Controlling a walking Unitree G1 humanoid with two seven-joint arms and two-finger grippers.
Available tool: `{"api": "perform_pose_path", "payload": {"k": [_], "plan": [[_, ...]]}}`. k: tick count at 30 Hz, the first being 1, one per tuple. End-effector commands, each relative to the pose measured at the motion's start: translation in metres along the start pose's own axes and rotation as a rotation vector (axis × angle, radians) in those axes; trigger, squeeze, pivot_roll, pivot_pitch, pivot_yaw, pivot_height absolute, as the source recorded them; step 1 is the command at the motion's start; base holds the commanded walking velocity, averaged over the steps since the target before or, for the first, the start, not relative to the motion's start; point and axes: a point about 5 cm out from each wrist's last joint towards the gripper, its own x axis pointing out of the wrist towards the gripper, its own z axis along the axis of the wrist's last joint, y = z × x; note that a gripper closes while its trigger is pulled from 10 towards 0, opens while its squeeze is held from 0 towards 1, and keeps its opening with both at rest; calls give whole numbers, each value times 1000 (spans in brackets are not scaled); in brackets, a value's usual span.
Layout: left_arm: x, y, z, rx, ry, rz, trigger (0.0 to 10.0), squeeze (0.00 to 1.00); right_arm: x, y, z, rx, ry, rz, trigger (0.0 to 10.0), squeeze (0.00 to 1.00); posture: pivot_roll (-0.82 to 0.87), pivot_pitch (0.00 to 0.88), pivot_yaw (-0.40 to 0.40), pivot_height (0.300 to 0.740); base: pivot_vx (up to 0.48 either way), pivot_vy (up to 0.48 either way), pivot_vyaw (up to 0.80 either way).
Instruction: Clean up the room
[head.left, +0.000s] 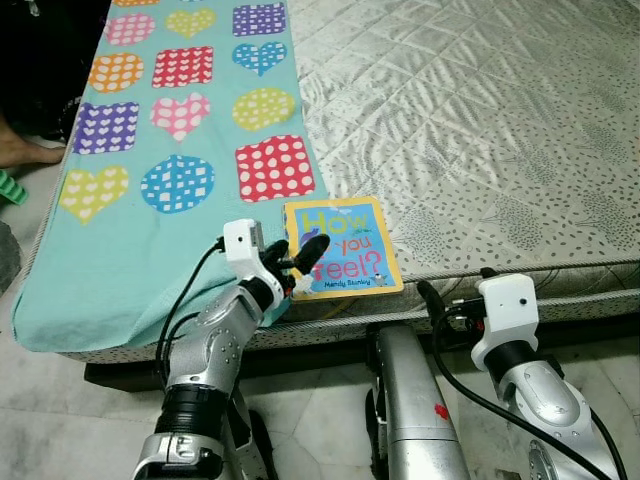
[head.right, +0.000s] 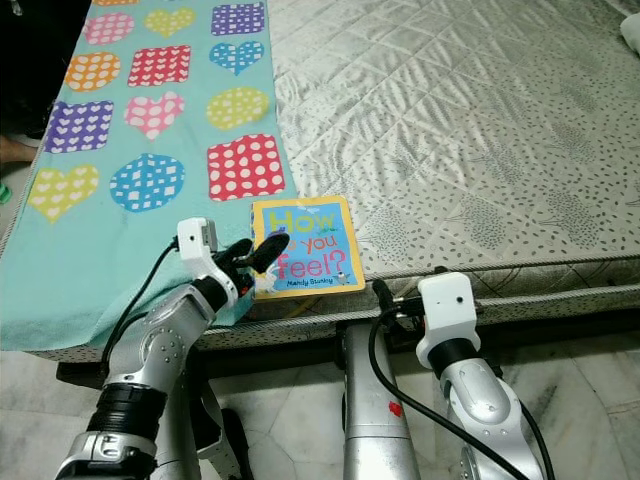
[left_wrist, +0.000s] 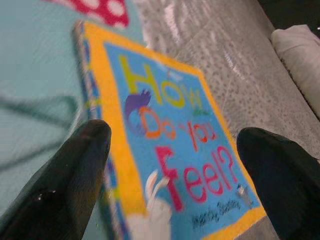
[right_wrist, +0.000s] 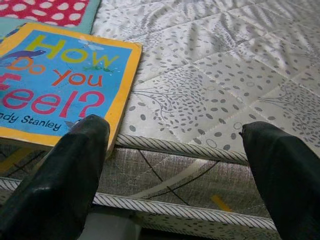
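A children's board book (head.left: 342, 247), blue with a yellow border and titled "How Do You Feel?", lies flat on the bed close to its front edge. My left gripper (head.left: 308, 265) is open at the book's left side, one finger over the cover and one at the edge. In the left wrist view the book (left_wrist: 170, 150) lies between and beyond the spread fingers (left_wrist: 65, 180). My right gripper (head.left: 455, 290) is open, low in front of the mattress edge, right of the book (right_wrist: 60, 85), holding nothing.
A teal blanket (head.left: 180, 130) with coloured hearts and dotted patches covers the bed's left part, beside the bare grey quilted mattress (head.left: 480, 120). A person's foot (head.left: 25, 150) and a green object (head.left: 10, 187) are on the floor at left. A white pillow (left_wrist: 300, 50) lies farther along the bed.
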Motion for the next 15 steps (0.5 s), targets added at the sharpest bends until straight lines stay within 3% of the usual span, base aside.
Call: {"api": "perform_pose_path", "payload": {"k": [1,5,15], "plan": [[-3,1,-8,-26,37,-9,10000,0,-1,1,2,-3,-7,6,10000,0,-270,245,46,500,0,0,0],[-2,-1,-15,-56,57,-22,10000,0,1,0,3,-6,-9,6,10000,0,-272,244,45,500,0,0,0],[2,10,-21,-130,78,10,10000,0,1,-1,4,-12,-13,0,10000,0,-283,243,44,500,0,0,0]]}}
